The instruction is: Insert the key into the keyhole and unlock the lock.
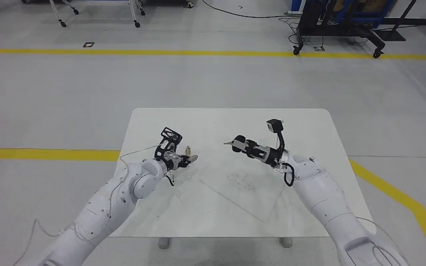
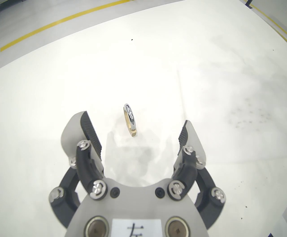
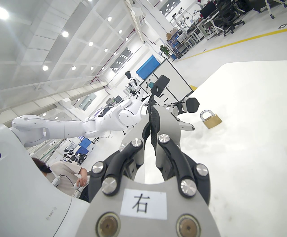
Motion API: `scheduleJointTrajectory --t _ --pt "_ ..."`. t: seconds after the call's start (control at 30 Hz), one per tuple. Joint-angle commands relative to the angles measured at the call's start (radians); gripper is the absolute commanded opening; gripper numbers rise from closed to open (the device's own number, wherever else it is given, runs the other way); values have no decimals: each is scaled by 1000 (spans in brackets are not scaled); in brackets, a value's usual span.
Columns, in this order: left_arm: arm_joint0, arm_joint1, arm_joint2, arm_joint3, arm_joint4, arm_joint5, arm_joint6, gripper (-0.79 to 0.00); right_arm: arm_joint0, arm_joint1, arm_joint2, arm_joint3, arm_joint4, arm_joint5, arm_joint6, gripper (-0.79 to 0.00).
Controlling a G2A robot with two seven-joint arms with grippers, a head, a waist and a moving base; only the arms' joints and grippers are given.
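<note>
Padlock stands edge-on just beyond the wide-open, empty left gripper, at 9 o'clock from the right gripper, which is closed, seemingly on the key.

A white table stands on a pale grey floor crossed by yellow lines, with the wheeled legs of a metal rack beyond its far left and, beyond its far right, a dark wheeled frame and a black cable. In the right wrist view the hall has a high white ceiling set with round lamps. Farther off stand desks with black chairs, shelves, a plant, a blue panel and a white partition.
</note>
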Motion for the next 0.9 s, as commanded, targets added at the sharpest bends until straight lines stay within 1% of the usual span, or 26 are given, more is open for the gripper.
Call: scheduleJointTrajectory --t 0.0,0.07,0.1,0.17,0.2,0.27,0.3,0.37,0.43,0.67,0.87 --pt "2 -4 -3 -3 12 18 -6 -394 0 0 0 0 0 0 0 -785" --pt "4 -7 -6 -4 18 27 -11 -397 0 0 0 0 0 0 0 -785" --pt "4 -9 -8 -1 20 30 -15 -416 0 0 0 0 0 0 0 -785" --pt "4 -13 -11 4 30 41 -16 -548 0 0 0 0 0 0 0 -785" --pt "4 -15 -10 7 33 43 -18 -594 0 0 0 0 0 0 0 -785" --pt "-2 -22 -6 13 46 50 -27 -610 0 0 0 0 0 0 0 -785" --pt "-5 -26 -2 16 50 53 -29 -634 0 0 0 0 0 0 0 -785" --pt "-14 -34 6 26 63 60 -41 -727 0 0 0 0 0 0 0 -785" --pt "-24 -44 15 34 77 76 -52 -782 0 0 0 0 0 0 0 -785" --pt "-45 -68 23 74 100 105 -80 -785 0 0 0 0 0 0 0 -785" --pt "-44 -78 0 103 81 82 -65 -785 0 0 0 0 0 0 0 -785"
